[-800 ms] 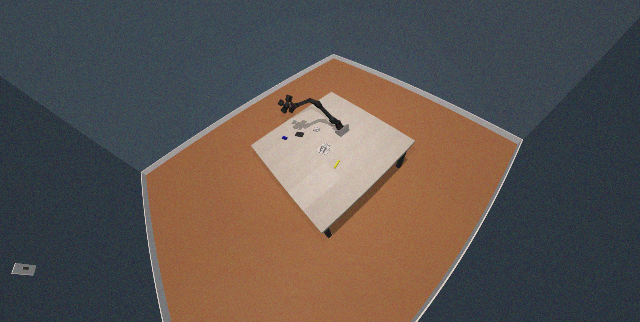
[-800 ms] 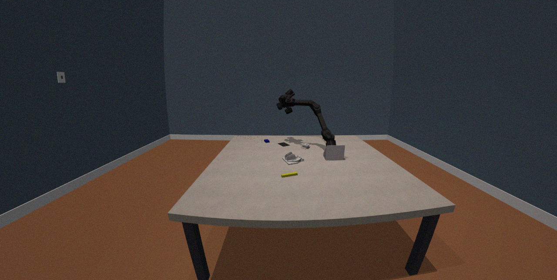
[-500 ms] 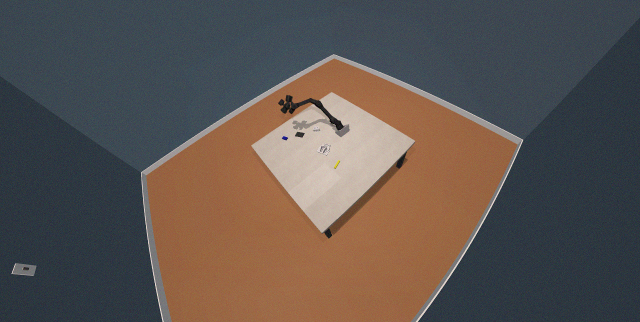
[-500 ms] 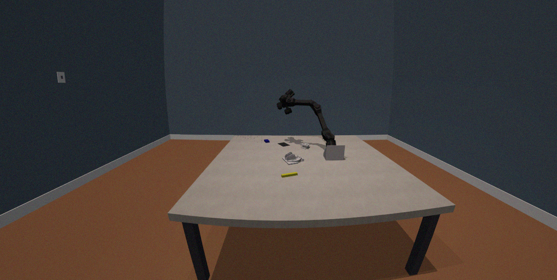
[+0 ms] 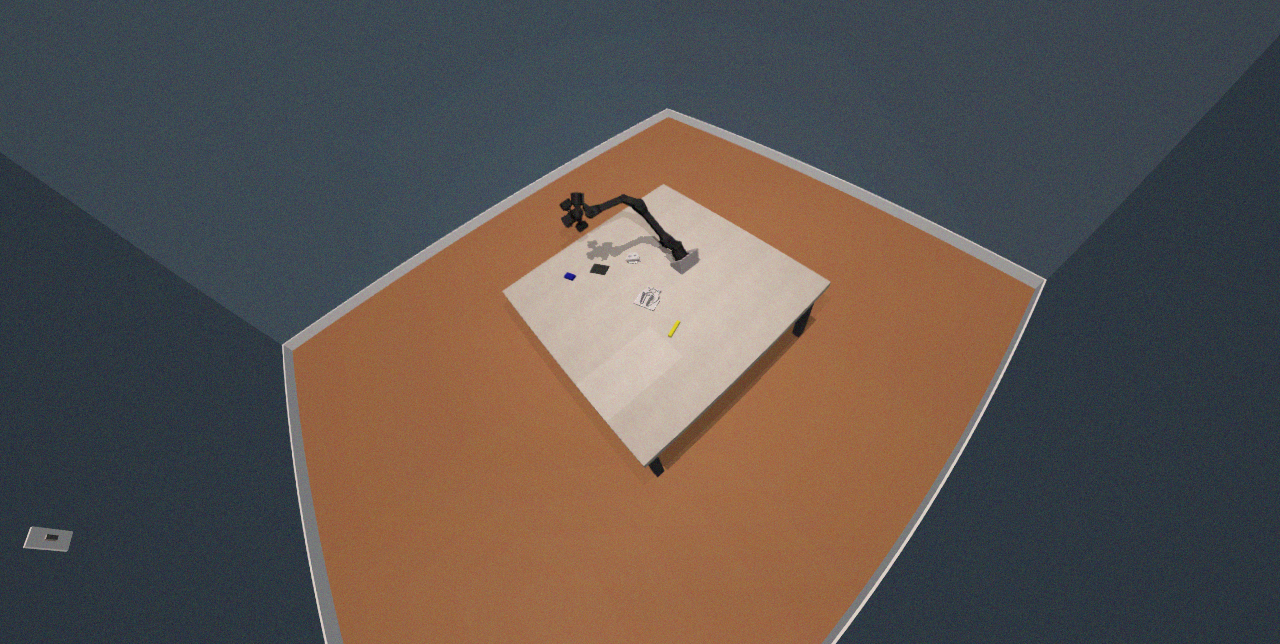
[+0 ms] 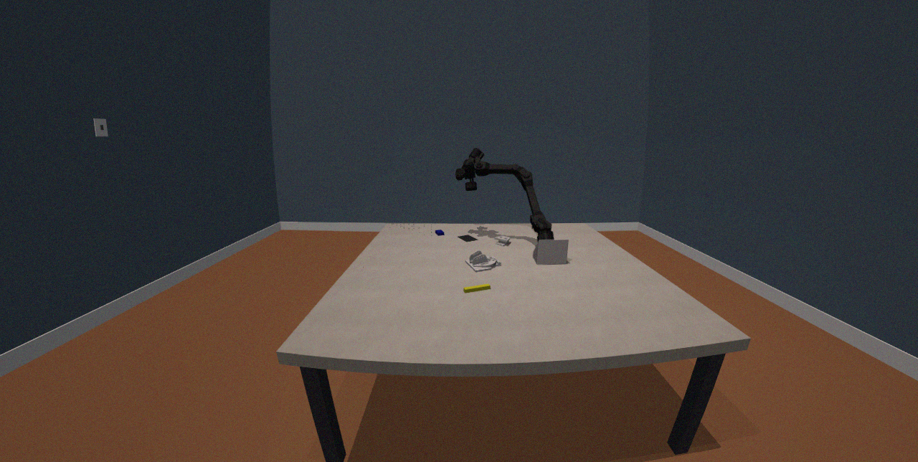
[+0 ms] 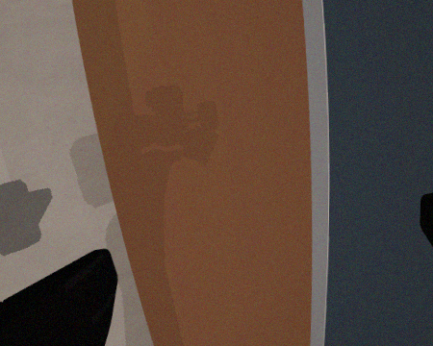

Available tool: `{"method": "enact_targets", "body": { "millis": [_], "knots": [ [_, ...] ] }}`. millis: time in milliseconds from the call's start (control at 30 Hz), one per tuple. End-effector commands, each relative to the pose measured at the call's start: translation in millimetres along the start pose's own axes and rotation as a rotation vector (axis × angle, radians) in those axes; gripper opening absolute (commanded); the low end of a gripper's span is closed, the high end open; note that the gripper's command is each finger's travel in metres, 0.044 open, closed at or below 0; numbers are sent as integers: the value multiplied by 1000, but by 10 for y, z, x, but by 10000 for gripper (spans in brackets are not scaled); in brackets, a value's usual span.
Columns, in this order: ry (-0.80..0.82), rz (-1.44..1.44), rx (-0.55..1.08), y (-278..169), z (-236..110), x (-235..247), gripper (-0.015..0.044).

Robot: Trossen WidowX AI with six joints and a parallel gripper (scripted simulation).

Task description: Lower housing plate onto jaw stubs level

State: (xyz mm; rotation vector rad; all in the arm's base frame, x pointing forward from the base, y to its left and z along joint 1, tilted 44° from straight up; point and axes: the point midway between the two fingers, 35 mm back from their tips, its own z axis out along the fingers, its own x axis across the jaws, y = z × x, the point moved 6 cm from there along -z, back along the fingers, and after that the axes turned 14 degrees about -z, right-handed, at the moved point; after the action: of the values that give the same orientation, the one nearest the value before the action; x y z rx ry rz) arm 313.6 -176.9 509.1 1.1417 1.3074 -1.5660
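My gripper (image 5: 573, 215) (image 6: 465, 180) (image 7: 269, 240) is open and empty, raised high near the table's far edge and well away from the parts. A white and grey assembly (image 5: 648, 298) (image 6: 481, 261) rests on the middle of the table, with raised grey jaw-like pieces on a flat base. A small white part (image 5: 632, 258) (image 6: 503, 240) lies apart from it, nearer the arm. Which part is the housing plate, and whether it sits level on the stubs, is too small to tell. No parts show in the wrist view.
A black square (image 5: 599, 268) (image 6: 467, 238) and a blue block (image 5: 570, 276) (image 6: 439, 232) lie beyond the assembly. A yellow bar (image 5: 674, 328) (image 6: 477, 288) lies on its near side. A grey plate (image 5: 684, 261) (image 6: 552, 252) stands at the arm's base.
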Motion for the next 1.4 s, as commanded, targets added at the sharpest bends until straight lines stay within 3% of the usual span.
{"method": "enact_targets", "body": {
  "millis": [0,667,1367],
  "knots": [
    [-10,57,-23,26,-6,48,440],
    [9,424,-151,91,-51,330,440],
    [155,809,-258,107,-127,749,440]
  ]
}}
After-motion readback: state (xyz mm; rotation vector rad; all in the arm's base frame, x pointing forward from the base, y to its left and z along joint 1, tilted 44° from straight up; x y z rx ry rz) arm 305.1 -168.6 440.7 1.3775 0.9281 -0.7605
